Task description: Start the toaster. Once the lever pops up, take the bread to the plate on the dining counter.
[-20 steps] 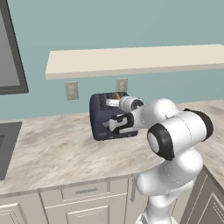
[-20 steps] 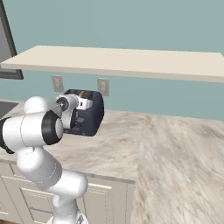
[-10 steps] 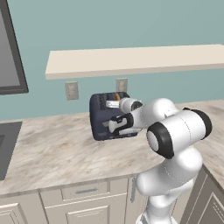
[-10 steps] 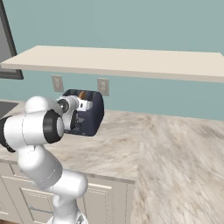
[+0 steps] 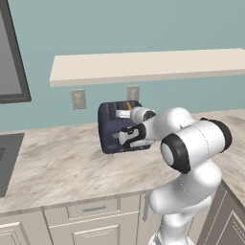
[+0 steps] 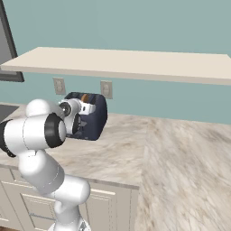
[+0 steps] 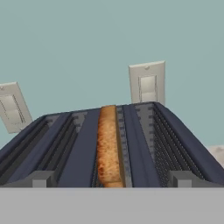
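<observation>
against the teal wall, the toaster point(image 5: 117, 128) stands on the marble desk point(image 5: 62, 165) below a shelf point(image 6: 135, 63). the bread point(image 7: 107, 146) sits upright in a middle slot. the claw point(image 5: 125, 125) is at the toaster's front, jaws fully spread, gripping nothing.

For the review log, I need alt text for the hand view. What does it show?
Looking along the top of the dark navy toaster, the bread sits in a middle slot. Behind it, two outlet plates hang on a teal wall.
</observation>
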